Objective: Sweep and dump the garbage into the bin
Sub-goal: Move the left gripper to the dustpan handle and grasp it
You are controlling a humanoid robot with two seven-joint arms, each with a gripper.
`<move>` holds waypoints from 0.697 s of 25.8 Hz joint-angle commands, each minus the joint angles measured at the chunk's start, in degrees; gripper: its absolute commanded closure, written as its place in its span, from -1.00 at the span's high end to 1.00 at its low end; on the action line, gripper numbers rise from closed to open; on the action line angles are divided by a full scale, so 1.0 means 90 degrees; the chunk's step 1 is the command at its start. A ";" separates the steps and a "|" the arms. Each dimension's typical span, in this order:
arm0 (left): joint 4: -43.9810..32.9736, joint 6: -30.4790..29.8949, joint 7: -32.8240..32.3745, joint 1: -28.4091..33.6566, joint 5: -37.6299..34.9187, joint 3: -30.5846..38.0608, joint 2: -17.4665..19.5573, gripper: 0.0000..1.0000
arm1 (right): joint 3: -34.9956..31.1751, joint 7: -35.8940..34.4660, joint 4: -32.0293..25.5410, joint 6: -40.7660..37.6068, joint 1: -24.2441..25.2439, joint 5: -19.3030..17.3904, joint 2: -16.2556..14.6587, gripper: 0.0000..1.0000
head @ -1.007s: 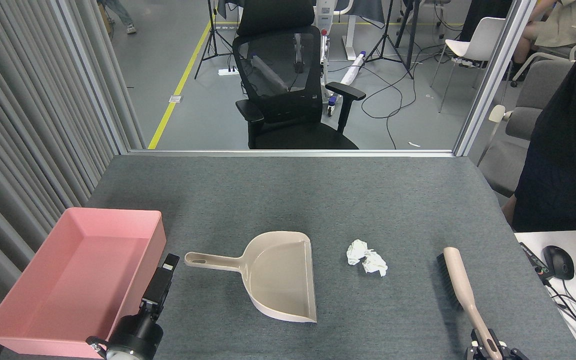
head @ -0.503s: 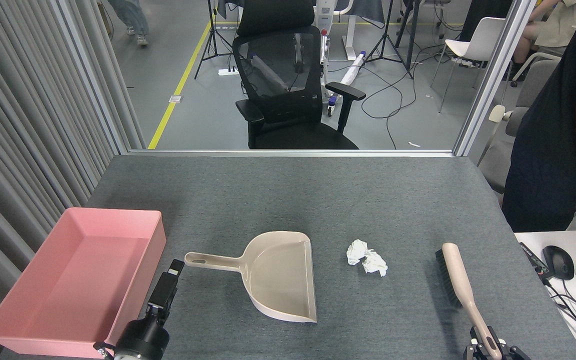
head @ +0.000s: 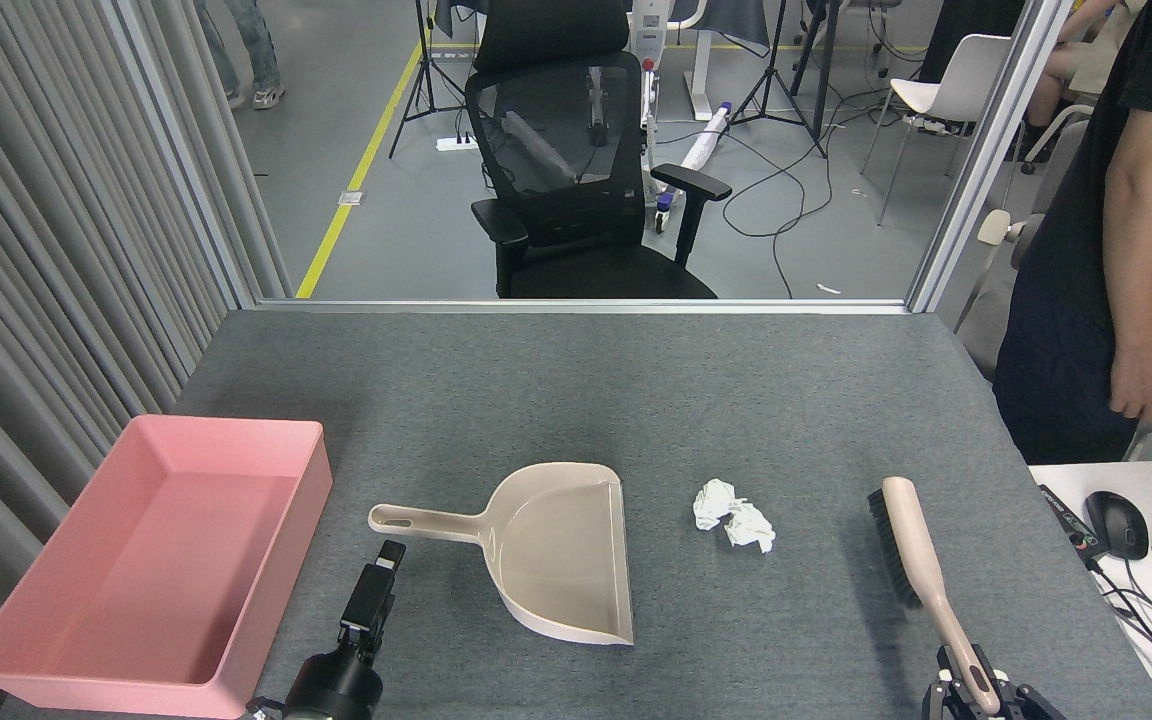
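Observation:
A crumpled white tissue wad, the garbage (head: 733, 515), lies on the grey table just right of the beige dustpan (head: 561, 550), whose open mouth faces it. The dustpan's handle (head: 421, 521) points left. My left gripper (head: 384, 570) sits just below the handle's end, seen dark and end-on, so its jaws cannot be made out. The pink bin (head: 308, 500) stands empty at the left edge of the table. At the bottom right my right gripper (head: 972, 690) is shut on the handle of a beige brush (head: 914, 545) with black bristles, which is to the right of the garbage.
A person in a black shirt (head: 1106, 270) stands at the table's right side, hand hanging near the corner. A white desk with a mouse (head: 1116, 524) and keyboard adjoins at the right. A black office chair (head: 576, 170) stands beyond the far edge.
My left gripper has moved right, away from the bin's wall and to below the dustpan handle's end. The brush has shifted slightly up and left. The person at the right has moved.

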 commanded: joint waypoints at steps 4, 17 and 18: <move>0.0839 -0.0281 0.0026 -0.0594 0.0004 -0.0001 -0.0050 0.98 | 0.0002 0.0001 -0.0005 0.0002 -0.0014 0.0005 -0.0015 -0.92; 0.2060 -0.0281 0.0328 -0.1551 -0.0104 -0.0001 0.0028 0.98 | -0.0007 0.0001 -0.0005 0.0002 -0.0033 -0.0005 0.0015 -0.90; 0.2148 -0.0281 0.0328 -0.1610 -0.0094 -0.0001 0.0028 0.98 | -0.0007 0.0001 -0.0005 0.0002 -0.0033 -0.0005 0.0005 -0.90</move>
